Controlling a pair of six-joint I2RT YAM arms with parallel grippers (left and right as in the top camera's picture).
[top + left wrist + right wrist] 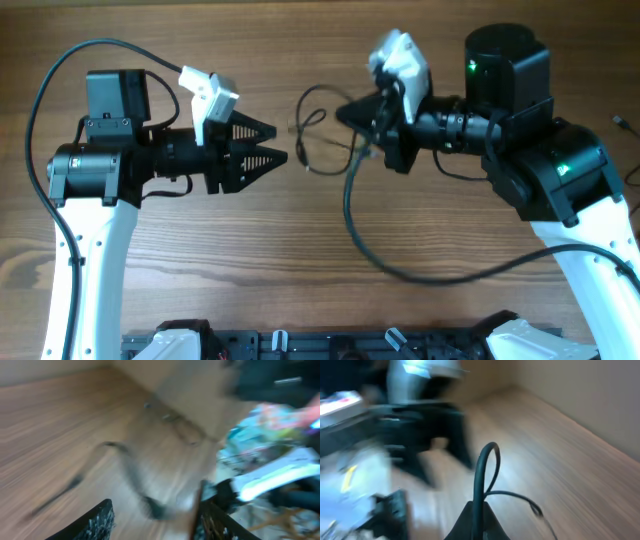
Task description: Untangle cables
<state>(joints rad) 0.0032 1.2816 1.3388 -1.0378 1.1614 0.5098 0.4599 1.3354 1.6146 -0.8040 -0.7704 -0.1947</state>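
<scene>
overhead: a cable hangs in the air from the right gripper, nearer the far edge, between both arms. left gripper (280, 143) fingers are spread and empty, loops just past its tips. left wrist: blurry, loops dead ahead. right wrist: right gripper (479, 510) fingers look pinched shut on an upright loop.

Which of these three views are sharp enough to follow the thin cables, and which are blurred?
Overhead: sharp and evenly lit, with the thin cables readable between the left gripper, its jaws apart, and the right gripper. Left wrist: heavy motion blur, and the cables are only faint smears. Right wrist: also smeared, and only the dark cable loop near the lens keeps an outline.
</scene>
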